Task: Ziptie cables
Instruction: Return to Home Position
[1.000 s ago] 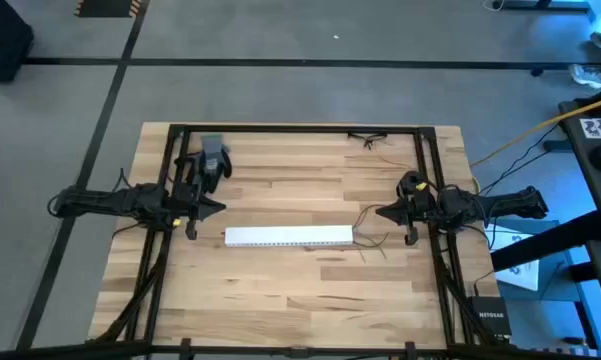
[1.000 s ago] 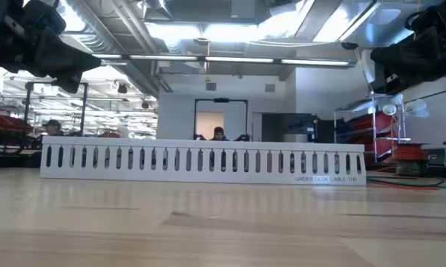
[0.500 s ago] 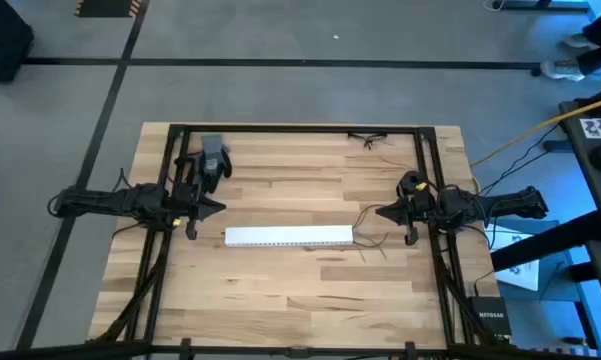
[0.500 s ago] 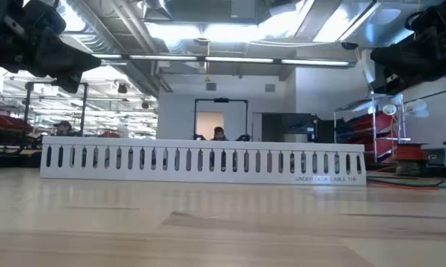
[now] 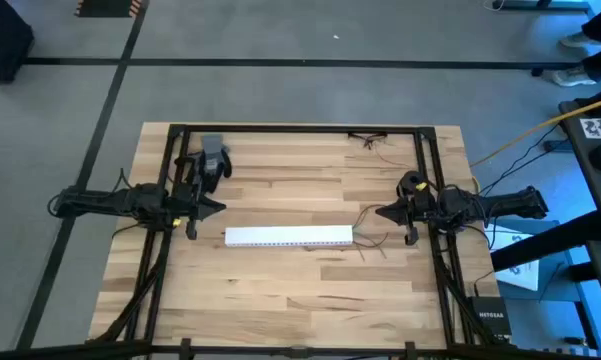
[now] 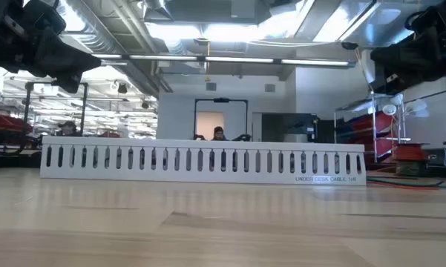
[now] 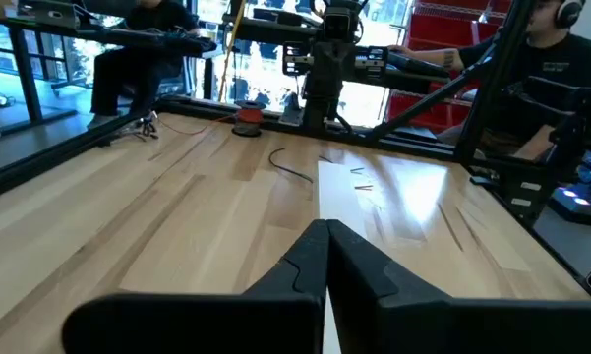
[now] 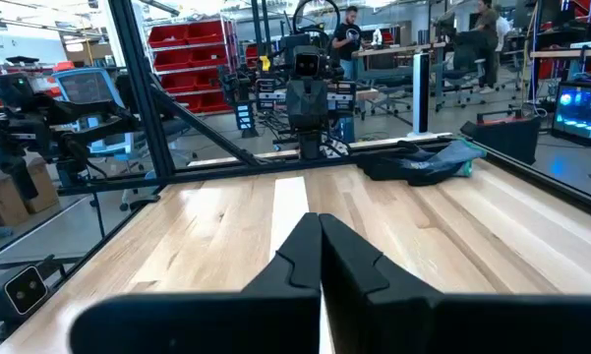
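At the left side of the pale wooden plank table (image 5: 280,300), the left gripper (image 5: 218,208), dark fingers (image 7: 305,265) pressed tip to tip on nothing, pointed inward across the boards; opposite, at the right side, the right gripper (image 5: 380,212), likewise clamped together and empty, pointed back toward it; between the two, slightly nearer the front edge, a long white slotted plastic cable duct (image 5: 289,237), lying flat and closed on top, each end near a gripper, small printed lettering by one end in the low view; spilling from its right-hand end, the cables (image 5: 370,240), a few thin dark curving wires loose on the wood just beside the right gripper; by the far edge, a small knot of dark wire (image 5: 368,138); toward the far left corner, just beyond the left arm, a crumpled dark grey cloth or glove (image 5: 213,158); beyond the table, a person (image 6: 219,133) before a lit doorway.
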